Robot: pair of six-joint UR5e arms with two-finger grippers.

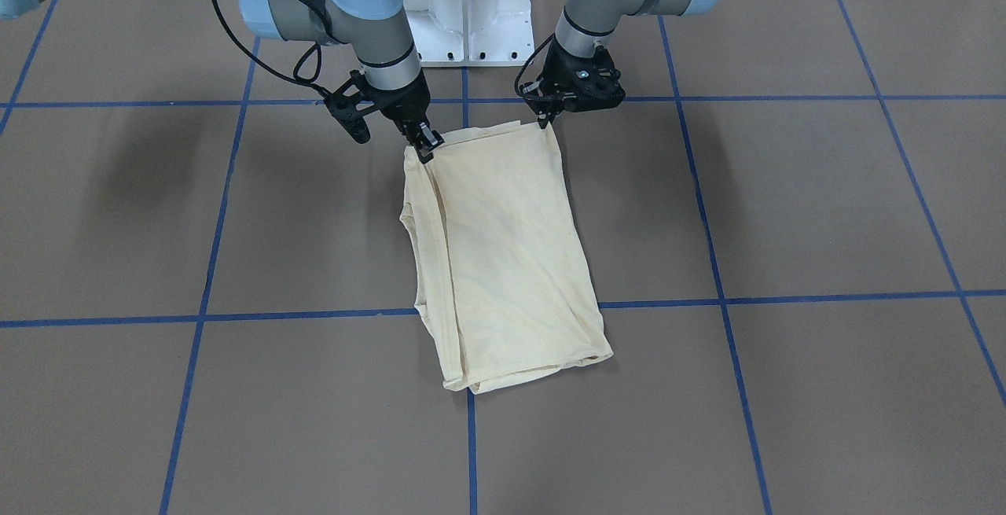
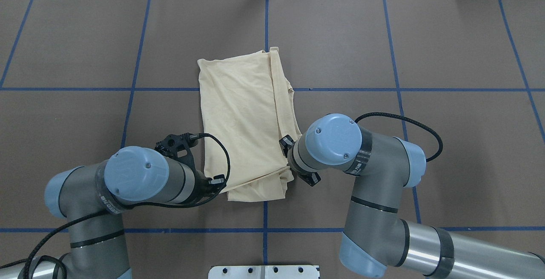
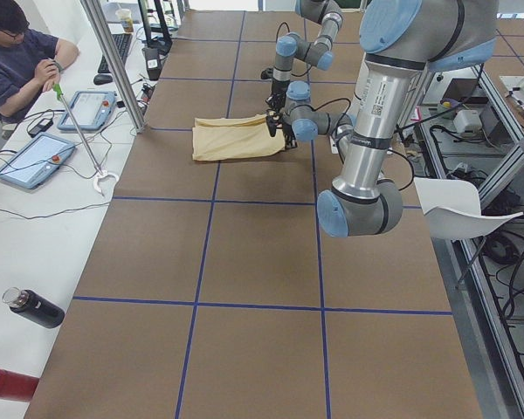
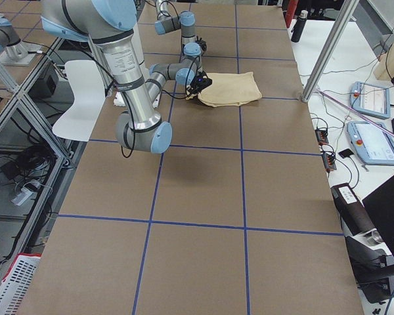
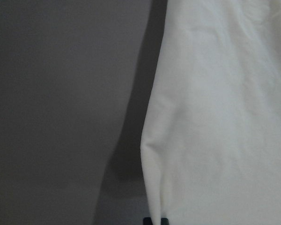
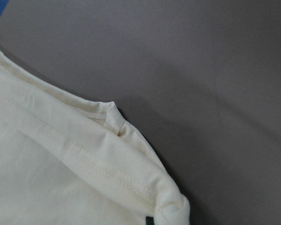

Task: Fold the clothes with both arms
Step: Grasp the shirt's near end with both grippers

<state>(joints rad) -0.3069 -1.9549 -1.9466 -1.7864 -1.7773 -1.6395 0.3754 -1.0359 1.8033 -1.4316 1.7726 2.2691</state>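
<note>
- left gripper [image 1: 545, 122]: fingers pinched together on a corner of the T-shirt [image 1: 503, 248], just in front of the pedestal base [image 1: 468, 12], toward the robot's left of it.
- right gripper [image 1: 424, 147]: also closed down on cloth, at the other base-side corner, toward the robot's right of the base.
- T-shirt: folded into a long narrow strip on the table [image 1: 786, 200], running straight out from the base. The base-side short edge is stretched between the two grippers; the end away from the base lies flat. Plain side up, no print visible.
- Handling, my read: light, soft and limp, with no stiffness. It will sag and wrinkle, and the stacked layers may slide apart.
- Best hold looks like the present one: both corners of one short edge, kept taut, with every layer in the pinch.
- The front-facing view shows the fingertips on the corners; overhead, the wrists mostly cover them.
- Overhead shows the extra folded band along the strip's robot-right side more clearly.
- The right wrist view shows hem [image 6: 75, 150] stitching and a rolled corner; the left wrist view shows only a plain fold edge.
- Side views: grippers too small to judge. The left one shows a person [image 3: 17, 61] at a bench, well apart from the base.
</note>
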